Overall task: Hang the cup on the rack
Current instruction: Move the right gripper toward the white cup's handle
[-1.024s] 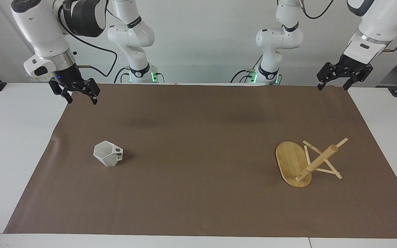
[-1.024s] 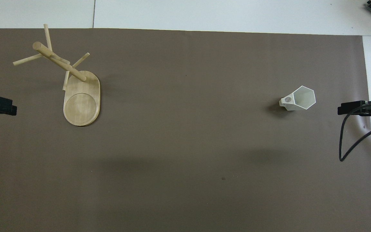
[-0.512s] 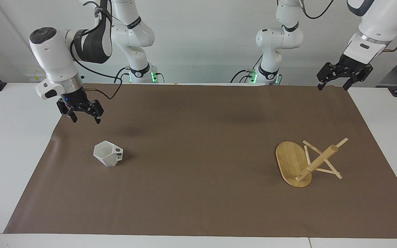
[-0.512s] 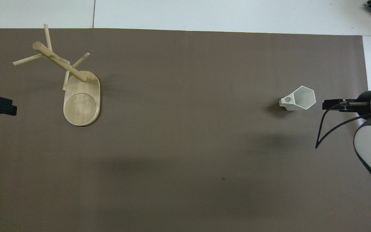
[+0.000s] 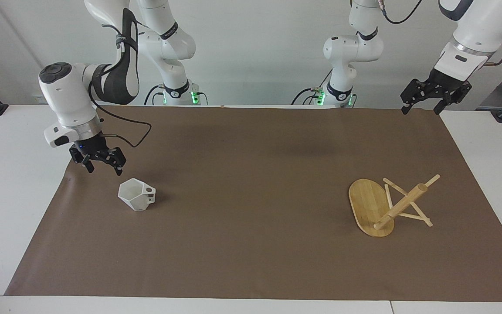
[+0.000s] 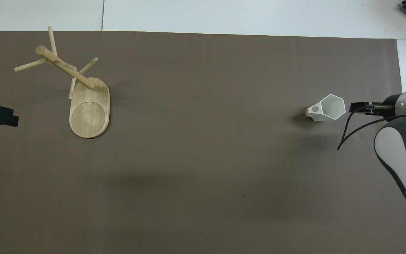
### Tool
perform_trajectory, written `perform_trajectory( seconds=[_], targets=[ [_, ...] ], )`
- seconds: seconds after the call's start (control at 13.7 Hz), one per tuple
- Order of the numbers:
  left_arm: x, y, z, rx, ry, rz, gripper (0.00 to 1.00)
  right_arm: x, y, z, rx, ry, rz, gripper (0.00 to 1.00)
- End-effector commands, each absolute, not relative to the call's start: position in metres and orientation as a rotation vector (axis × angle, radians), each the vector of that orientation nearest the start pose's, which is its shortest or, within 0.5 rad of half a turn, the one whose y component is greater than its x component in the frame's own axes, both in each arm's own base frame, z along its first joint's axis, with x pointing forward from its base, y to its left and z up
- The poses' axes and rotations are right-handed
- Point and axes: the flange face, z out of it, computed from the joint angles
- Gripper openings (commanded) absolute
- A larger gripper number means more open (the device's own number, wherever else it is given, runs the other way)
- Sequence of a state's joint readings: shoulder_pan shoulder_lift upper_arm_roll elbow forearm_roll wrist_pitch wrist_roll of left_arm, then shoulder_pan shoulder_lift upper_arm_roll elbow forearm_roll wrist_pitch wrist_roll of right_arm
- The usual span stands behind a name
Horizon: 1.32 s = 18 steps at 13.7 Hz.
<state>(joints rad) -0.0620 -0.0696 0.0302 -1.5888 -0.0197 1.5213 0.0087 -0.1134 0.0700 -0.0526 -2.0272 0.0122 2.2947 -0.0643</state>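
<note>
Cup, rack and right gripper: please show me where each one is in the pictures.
cup (image 5: 134, 195): facing view, on its faceted side wall.
rack (image 5: 368, 205): facing view, on its flat oval base.
right gripper (image 5: 101, 167): facing view, midway between its fingertips.

Right arm: bent over, wrist pointing down.
Right gripper (image 5: 101, 166): low in the air, fingers spread apart.
Left arm: waiting, raised.
Left gripper (image 5: 423, 105): hanging high, fingers spread.
</note>
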Motion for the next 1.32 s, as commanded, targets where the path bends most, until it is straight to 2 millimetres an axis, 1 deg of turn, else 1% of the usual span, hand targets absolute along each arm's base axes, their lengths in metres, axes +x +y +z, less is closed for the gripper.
perform_trajectory(
  seconds=[0.0,0.15,0.51,0.73,1.24],
  targets=[
    [0.520,-0.015,0.650,-3.142,0.080,0.007,1.00,0.583,-0.099,0.413,-3.154,0.156,-0.312,1.00],
    [0.520,-0.015,0.650,-3.142,0.080,0.005,1.00,0.587,-0.099,0.395,-3.155,0.160,-0.283,1.00],
    [0.519,-0.015,0.650,-3.142,0.080,0.005,1.00,0.592,-0.099,0.365,-3.157,0.159,-0.274,1.00],
    [0.519,-0.015,0.651,-3.142,0.080,0.003,1.00,0.591,-0.096,0.364,-3.149,0.204,-0.277,1.00],
    [0.520,-0.015,0.650,-3.142,0.080,0.005,1.00,0.589,-0.093,0.363,-3.151,0.185,-0.236,1.00]
  ],
)
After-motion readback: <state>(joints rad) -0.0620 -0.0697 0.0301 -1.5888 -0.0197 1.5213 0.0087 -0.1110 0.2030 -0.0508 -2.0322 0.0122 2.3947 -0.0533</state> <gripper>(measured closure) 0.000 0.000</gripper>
